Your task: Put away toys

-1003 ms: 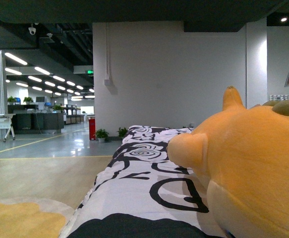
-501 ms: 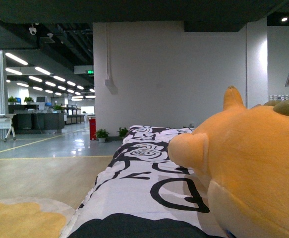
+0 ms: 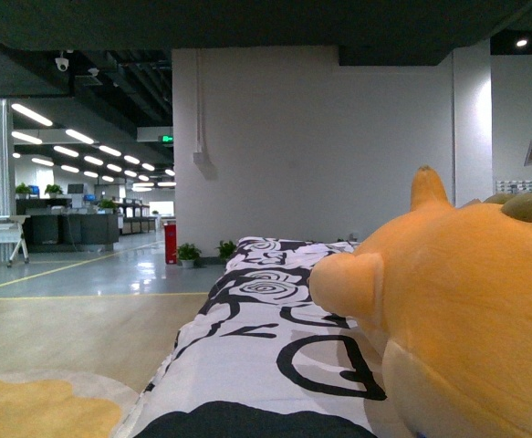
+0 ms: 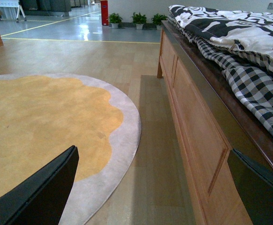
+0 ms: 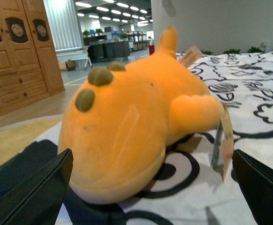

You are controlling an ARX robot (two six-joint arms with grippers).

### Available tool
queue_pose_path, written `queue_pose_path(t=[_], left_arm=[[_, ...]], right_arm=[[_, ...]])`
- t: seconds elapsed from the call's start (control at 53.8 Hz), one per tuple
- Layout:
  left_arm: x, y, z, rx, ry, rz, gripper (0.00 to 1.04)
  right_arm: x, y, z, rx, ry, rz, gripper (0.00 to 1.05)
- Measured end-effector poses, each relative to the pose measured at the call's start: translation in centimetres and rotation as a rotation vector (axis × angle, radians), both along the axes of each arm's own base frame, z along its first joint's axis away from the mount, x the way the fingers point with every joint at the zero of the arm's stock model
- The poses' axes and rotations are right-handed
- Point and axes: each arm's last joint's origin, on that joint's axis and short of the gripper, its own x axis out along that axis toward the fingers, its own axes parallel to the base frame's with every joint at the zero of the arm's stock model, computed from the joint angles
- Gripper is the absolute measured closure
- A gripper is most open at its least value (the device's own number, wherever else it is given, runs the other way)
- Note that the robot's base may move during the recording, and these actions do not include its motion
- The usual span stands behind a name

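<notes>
An orange-yellow plush toy point(image 3: 471, 310) lies on the black-and-white bedspread point(image 3: 266, 338), filling the right of the front view, with a pointed ear point(image 3: 427, 187) and brownish bumps on top. In the right wrist view the toy point(image 5: 127, 126) sits just ahead of my right gripper point(image 5: 155, 206), which is open with its dark fingers point(image 5: 33, 192) wide on either side of the toy's rounded end. A paper tag point(image 5: 224, 143) hangs from a stubby limb. My left gripper point(image 4: 155, 201) is open over the floor beside the bed, holding nothing. Neither arm shows in the front view.
The wooden bed frame point(image 4: 192, 122) runs beside my left gripper, with a checked blanket point(image 4: 248, 79) hanging over it. A round yellow and grey rug point(image 4: 47, 122) lies on the wood floor. Wooden cabinets point(image 5: 14, 51) stand beyond the toy. A white wall point(image 3: 320, 146) rises behind the bed.
The front view has shifted slightly, so the toy and bed sit a little lower in frame. Nothing has been taken hold of.
</notes>
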Motion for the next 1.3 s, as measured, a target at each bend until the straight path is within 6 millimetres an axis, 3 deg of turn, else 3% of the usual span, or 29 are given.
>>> queue_pose_path(t=[0.297, 0.65, 1.059, 1.3], left_arm=[[0.0, 0.0, 0.0, 0.0, 0.0, 0.0, 0.06], [0.0, 0.0, 0.0, 0.0, 0.0, 0.0, 0.06], [0.0, 0.0, 0.0, 0.0, 0.0, 0.0, 0.06], [0.0, 0.0, 0.0, 0.0, 0.0, 0.0, 0.06]], right_arm=[[5.0, 3.8, 2.4, -0.048, 0.005, 0.065, 0.0], [10.6, 4.3, 2.9, -0.06, 0.038, -0.037, 0.0], [12.6, 6.9, 1.0, -0.228, 0.184, -0.027, 0.0], [13.4, 6.2, 0.0, -0.31, 0.235, -0.057, 0.0]])
